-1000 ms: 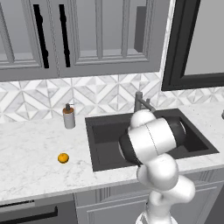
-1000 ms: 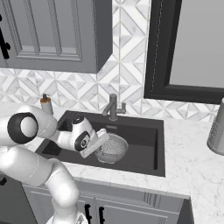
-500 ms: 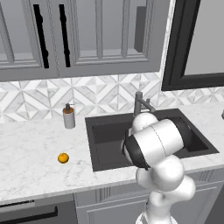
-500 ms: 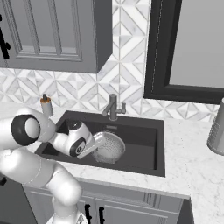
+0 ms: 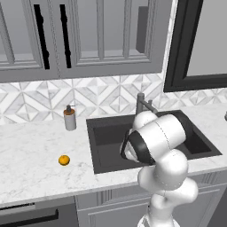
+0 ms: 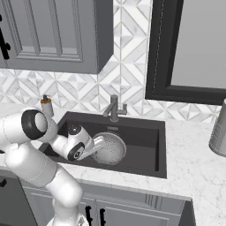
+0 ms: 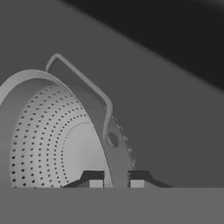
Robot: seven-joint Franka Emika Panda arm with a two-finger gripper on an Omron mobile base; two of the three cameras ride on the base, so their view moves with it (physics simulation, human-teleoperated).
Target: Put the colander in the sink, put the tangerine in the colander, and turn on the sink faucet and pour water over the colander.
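The silver perforated colander [image 6: 110, 148] lies in the dark sink [image 6: 142, 155], tipped a little toward my hand. My gripper [image 6: 99, 142] reaches in from the left and is shut on the colander's near rim. In the hand view that rim runs between my gripper's [image 7: 115, 179] two fingertips, the colander [image 7: 52, 131] bowl curves off to the left, and a thin side handle arches above it. The tangerine [image 5: 64, 160] sits on the marble counter left of the sink [image 5: 106, 133]. The sink faucet [image 6: 114, 108] stands behind the basin, and no water is running.
A soap dispenser bottle [image 5: 69, 118] stands at the backsplash left of the basin. A silver canister [image 6: 219, 132] stands on the counter at far right. My arm's elbow [image 5: 155, 137] hides the middle of the sink in the left base view. Cabinets hang above.
My hand has sunk a little lower and leftward into the basin. The colander has stayed at about the same spot on the sink floor.
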